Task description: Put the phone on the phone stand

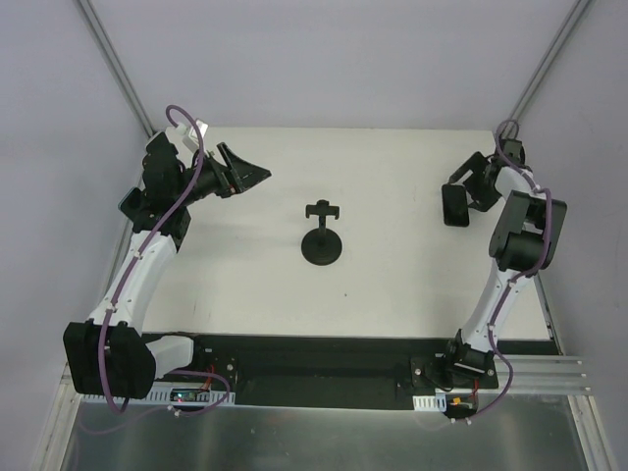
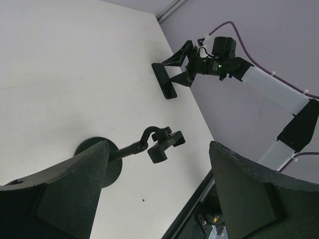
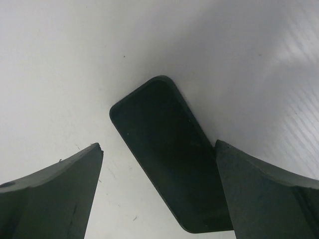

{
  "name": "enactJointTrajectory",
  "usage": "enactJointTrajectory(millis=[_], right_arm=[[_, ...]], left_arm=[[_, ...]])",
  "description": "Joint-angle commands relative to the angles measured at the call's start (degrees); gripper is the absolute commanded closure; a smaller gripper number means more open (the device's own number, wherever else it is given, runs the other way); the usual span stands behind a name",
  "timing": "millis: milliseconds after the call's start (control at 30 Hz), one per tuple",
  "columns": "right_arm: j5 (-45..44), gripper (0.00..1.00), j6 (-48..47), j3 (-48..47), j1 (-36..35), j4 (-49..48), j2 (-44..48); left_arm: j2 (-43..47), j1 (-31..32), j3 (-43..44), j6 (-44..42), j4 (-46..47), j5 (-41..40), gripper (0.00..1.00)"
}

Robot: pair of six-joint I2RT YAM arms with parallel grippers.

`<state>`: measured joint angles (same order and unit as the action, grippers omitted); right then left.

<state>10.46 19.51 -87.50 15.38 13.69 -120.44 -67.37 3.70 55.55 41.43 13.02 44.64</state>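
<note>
Quick rundown for you: any writing or branding in these shots is too small to make out, so on to the counts. You've got one flat black rectangular phone [image 1: 454,206], one black phone stand with a round base and a clamp-style cradle [image 1: 322,240], two arms, and one purple cable [image 1: 186,191] running along each arm. The phone sits on the white tabletop [image 1: 392,285] over on the right side, well apart from the stand, which is about mid-tabletop. Your right fingers [image 3: 50,199] are spread about as wide as they go and straddle the phone without clamping it. The right-hand one overlaps the phone's edge in the right wrist view, and I can't tell whether it's actually touching. Your left fingers [image 2: 60,199] are wide open too and have nothing in them, hanging over the far-left part of the tabletop and pointed toward the stand. The overhead shot gives you the spacing. The left wrist view adds the stand from the side, with its cradle on a slanted stem, plus a small green light [image 2: 218,63] on the right wrist. Only the right wrist view shows the phone's rounded corner up close.
</note>
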Motion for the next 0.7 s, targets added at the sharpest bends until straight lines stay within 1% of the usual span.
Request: enactJointTrajectory(millis=[0,33,67,100,133,167,333,433,500,533,633,667], right_arm=[[-3.42,0.04,-16.85,-13.37,-3.77,25.39,-6.46],[-3.95,0.04,-17.83,-15.83,-4.82,30.46,-7.86],[-4.82,0.04,-18.79,-21.77,-5.26,33.47,-10.75],[-6.75,0.04,-19.07,-24.09,-5.7,36.29,-12.08],[-6.85,0.04,-21.42,-26.38,-6.32,39.88,-13.23],[-7.2,0.04,-22.14,-28.84,-6.5,41.22,-14.63],[-8.17,0.04,-24.07,-31.32,-7.11,45.19,-15.96],[-12.72,0.04,-24.78,-32.64,-8.34,47.29,-16.49],[-15.45,0.04,-24.69,-34.91,-9.05,49.57,-18.59],[-16.16,0.04,-24.43,-37.8,-9.66,51.94,-19.47],[-18.28,0.04,-23.2,-40.63,-10.54,54.41,-21.41],[-18.63,0.02,-22.94,-41.08,-10.72,54.77,-21.85]], left_arm=[[2.07,0.25,0.0,-1.35,1.66,-0.26,0.2],[1.98,0.25,0.0,-1.26,1.75,-0.08,0.2],[2.07,0.25,0.0,-1.26,1.75,-0.17,0.19],[1.9,0.25,0.08,-1.18,1.84,0.0,0.2],[1.63,0.25,0.0,-1.09,1.84,0.18,0.19],[1.72,0.25,0.0,-1.09,1.84,0.18,0.19],[1.54,0.25,-0.18,-0.65,2.19,0.36,0.19],[1.46,0.25,-0.27,-0.56,2.45,0.36,0.19],[1.46,0.25,-0.27,-0.47,2.45,0.27,0.19],[1.37,0.25,-0.27,-0.47,2.45,0.27,0.19],[1.54,0.25,-0.35,-0.56,2.54,0.27,0.19],[1.63,0.34,-0.44,-0.65,2.54,0.1,0.19]])
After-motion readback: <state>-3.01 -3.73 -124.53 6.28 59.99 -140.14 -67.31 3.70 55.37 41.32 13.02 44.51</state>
